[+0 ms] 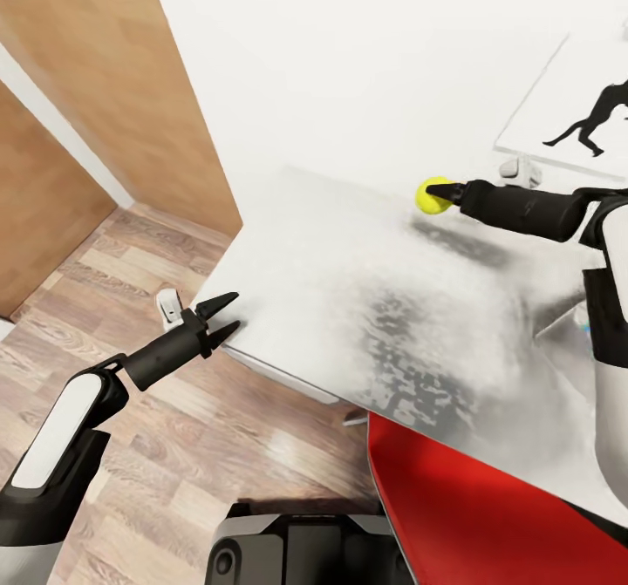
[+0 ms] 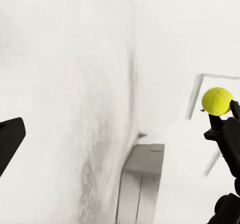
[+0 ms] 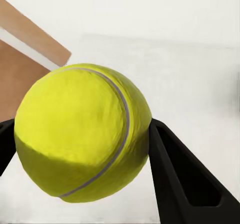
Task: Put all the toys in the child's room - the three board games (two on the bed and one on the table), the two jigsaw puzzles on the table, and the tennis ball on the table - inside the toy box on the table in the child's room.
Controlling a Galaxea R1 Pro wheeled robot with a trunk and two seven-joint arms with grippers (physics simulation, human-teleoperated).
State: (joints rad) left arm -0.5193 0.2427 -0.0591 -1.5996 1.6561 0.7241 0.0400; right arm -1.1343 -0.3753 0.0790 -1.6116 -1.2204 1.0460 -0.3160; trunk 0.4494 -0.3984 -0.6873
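A small yellow-green tennis ball (image 1: 431, 195) hangs above the far part of the glossy white table (image 1: 349, 289), gripped at the tip of my right gripper (image 1: 439, 193). Up close, the tennis ball (image 3: 82, 131) sits between two black fingers (image 3: 185, 179) that press on its sides. From the left wrist, the tennis ball (image 2: 216, 101) and the right arm's dark fingers show against the white wall. My left gripper (image 1: 225, 316) stands open at the table's near left edge, with nothing between its fingers. The toy box is partly in view behind my right arm; the board games and jigsaw puzzles can't be made out.
A wooden door (image 1: 105, 71) and wood-plank floor (image 1: 174, 428) lie to the left. A framed black athlete silhouette (image 1: 593, 123) leans at the back right. A red surface (image 1: 488, 515) sits under the table's near edge, by my base.
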